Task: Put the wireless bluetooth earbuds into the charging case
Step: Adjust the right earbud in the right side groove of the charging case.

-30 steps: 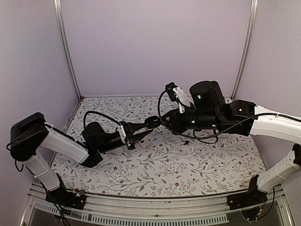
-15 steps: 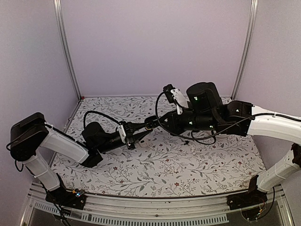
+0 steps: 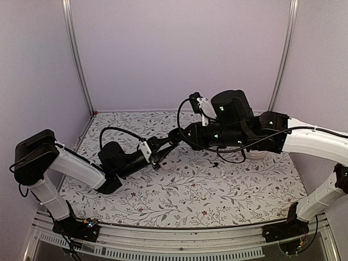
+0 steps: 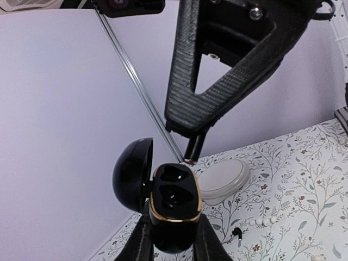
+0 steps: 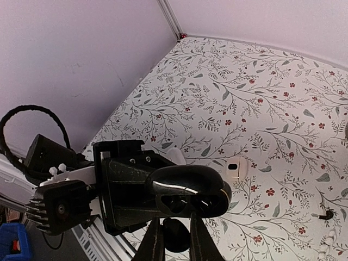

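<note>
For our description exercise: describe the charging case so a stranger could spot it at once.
Above the floral table, find the left tool. Clamped in it is the charging case: glossy black, gold-rimmed, lid flipped open, unlike the pale round dish behind.

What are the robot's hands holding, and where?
Left gripper: the open charging case, by its lower body. Right gripper: a small black earbud, pinched between its jaws.

Glossy black on the charging case (image 4: 173,212), edged with a thin gold band round the opening. Black again on the earbud (image 5: 175,234). Across the table (image 3: 190,190), white cloth printed with grey-green leafy sprigs and tiny red flowers. Pale lilac on the walls (image 3: 163,54). White shells and black joints on the left arm (image 3: 76,166) and right arm (image 3: 310,138). Off-white for the round dish (image 4: 223,176).
</note>
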You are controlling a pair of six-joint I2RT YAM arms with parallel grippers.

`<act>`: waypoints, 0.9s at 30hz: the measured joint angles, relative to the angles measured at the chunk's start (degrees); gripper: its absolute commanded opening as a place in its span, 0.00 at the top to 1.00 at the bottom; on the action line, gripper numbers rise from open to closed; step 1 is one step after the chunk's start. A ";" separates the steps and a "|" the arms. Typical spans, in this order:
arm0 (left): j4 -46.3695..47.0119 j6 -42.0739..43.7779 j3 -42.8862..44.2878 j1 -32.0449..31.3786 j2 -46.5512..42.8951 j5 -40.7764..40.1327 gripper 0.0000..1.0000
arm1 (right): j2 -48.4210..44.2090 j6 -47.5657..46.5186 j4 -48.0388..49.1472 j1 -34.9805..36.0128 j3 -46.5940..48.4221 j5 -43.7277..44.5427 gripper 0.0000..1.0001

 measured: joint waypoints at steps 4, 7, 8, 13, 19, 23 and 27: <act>0.24 0.59 0.66 -1.03 1.11 -2.80 1.00 | 1.29 3.39 -1.05 0.00 1.16 1.14 0.90; 0.48 0.85 1.18 -1.57 1.77 -4.76 1.00 | 2.34 6.58 -2.51 0.00 1.99 2.45 0.90; 0.52 1.01 1.29 -1.68 1.95 -5.20 1.00 | 2.47 7.48 -2.93 0.00 2.08 2.73 0.90; 1.05 1.64 1.60 -2.38 2.51 -7.52 1.00 | 3.34 11.89 -6.23 0.00 3.41 5.01 0.90; 2.23 1.68 1.77 -2.86 3.39 -9.18 1.00 | 4.55 15.17 -7.61 0.00 5.53 6.45 0.90; 2.99 1.64 2.45 -3.23 4.52 -9.68 1.00 | 5.11 16.59 -8.37 0.00 6.51 6.95 0.90; 3.48 1.40 3.10 -3.43 5.77 -9.94 1.00 | 5.49 17.38 -9.18 0.00 6.82 7.26 0.90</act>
